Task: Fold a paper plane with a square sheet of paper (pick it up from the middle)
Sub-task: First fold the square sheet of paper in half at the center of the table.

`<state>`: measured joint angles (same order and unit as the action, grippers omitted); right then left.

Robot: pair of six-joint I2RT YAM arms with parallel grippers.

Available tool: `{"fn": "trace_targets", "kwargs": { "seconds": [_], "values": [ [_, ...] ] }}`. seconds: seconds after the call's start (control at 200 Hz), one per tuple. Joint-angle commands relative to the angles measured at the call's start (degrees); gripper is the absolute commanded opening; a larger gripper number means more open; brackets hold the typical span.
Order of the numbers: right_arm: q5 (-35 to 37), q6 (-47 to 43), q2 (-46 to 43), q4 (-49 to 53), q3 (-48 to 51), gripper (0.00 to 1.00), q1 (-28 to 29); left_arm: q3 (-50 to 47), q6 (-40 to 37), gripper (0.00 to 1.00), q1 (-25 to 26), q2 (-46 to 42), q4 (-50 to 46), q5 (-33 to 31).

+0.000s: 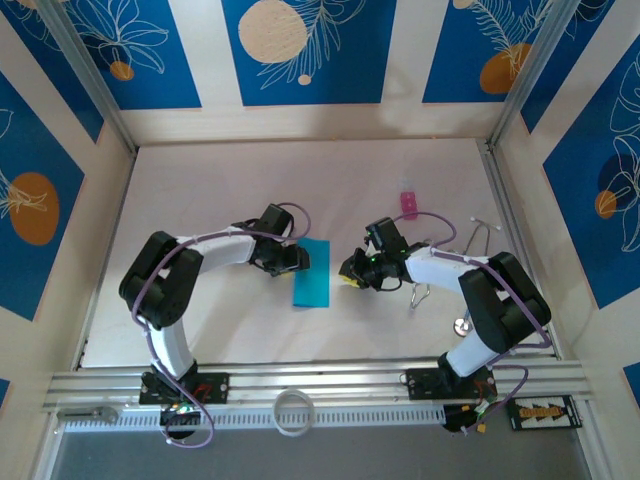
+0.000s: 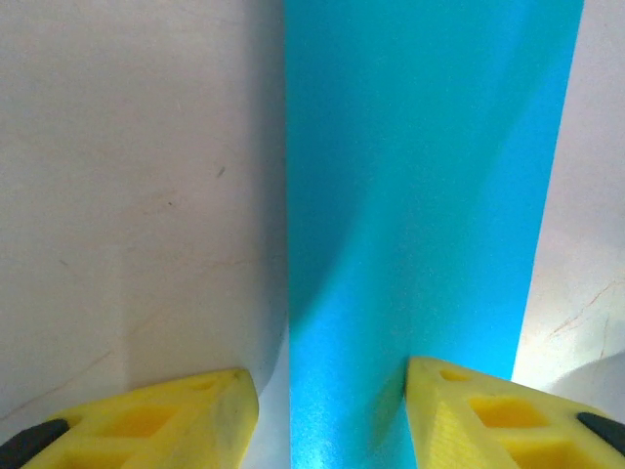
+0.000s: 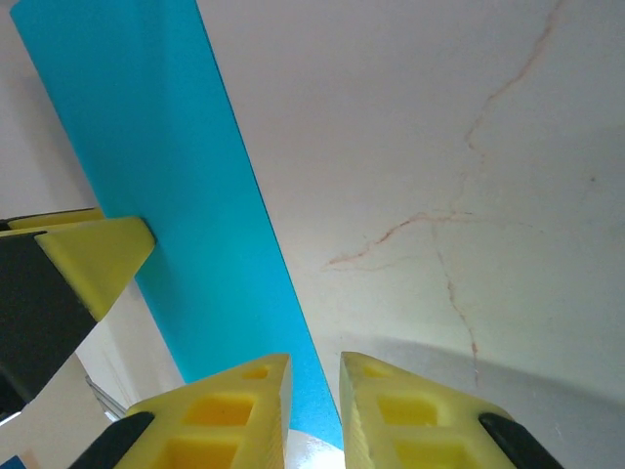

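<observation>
The square sheet of paper point(image 1: 312, 272) lies flat on the white table as a narrow cyan-blue rectangle; no paper plane is in view. My left gripper point(image 1: 296, 258) is low over its left edge, open. In the left wrist view the sheet point(image 2: 430, 195) runs up between the two yellow fingertips point(image 2: 200, 415), which stand apart without pinching it point(image 2: 332, 435). My right gripper point(image 1: 352, 272) sits just right of the sheet. Its fingertips point(image 3: 234, 410) leave a narrow gap point(image 3: 314, 415) beside the sheet's point(image 3: 166, 186) right edge, holding nothing. The left gripper's fingers straddle the sheet's left edge.
A tiny pink object point(image 1: 408, 204) lies behind the right arm. Thin metal wire pieces point(image 1: 478, 236) lie at the right. A white ring point(image 1: 291, 411) rests on the front rail. Patterned blue walls and aluminium posts point(image 1: 517, 88) enclose the table point(image 1: 200, 190).
</observation>
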<state>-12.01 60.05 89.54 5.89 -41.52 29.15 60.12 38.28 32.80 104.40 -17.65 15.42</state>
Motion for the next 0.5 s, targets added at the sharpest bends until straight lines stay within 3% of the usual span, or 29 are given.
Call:
{"fn": "trace_targets", "kwargs": {
  "seconds": [0.0, 0.495],
  "values": [
    [-1.2, -0.8, 0.8, 1.8, -1.2, 0.22, 0.4, -0.6, -2.6, 0.49, 0.0, 4.5, -0.1, -1.7],
    [-3.4, -0.7, 1.8, -1.5, -1.7, 0.18, 0.9, -1.5, 0.0, 0.49, 0.0, 4.8, 1.1, -2.0]
  ]
}}
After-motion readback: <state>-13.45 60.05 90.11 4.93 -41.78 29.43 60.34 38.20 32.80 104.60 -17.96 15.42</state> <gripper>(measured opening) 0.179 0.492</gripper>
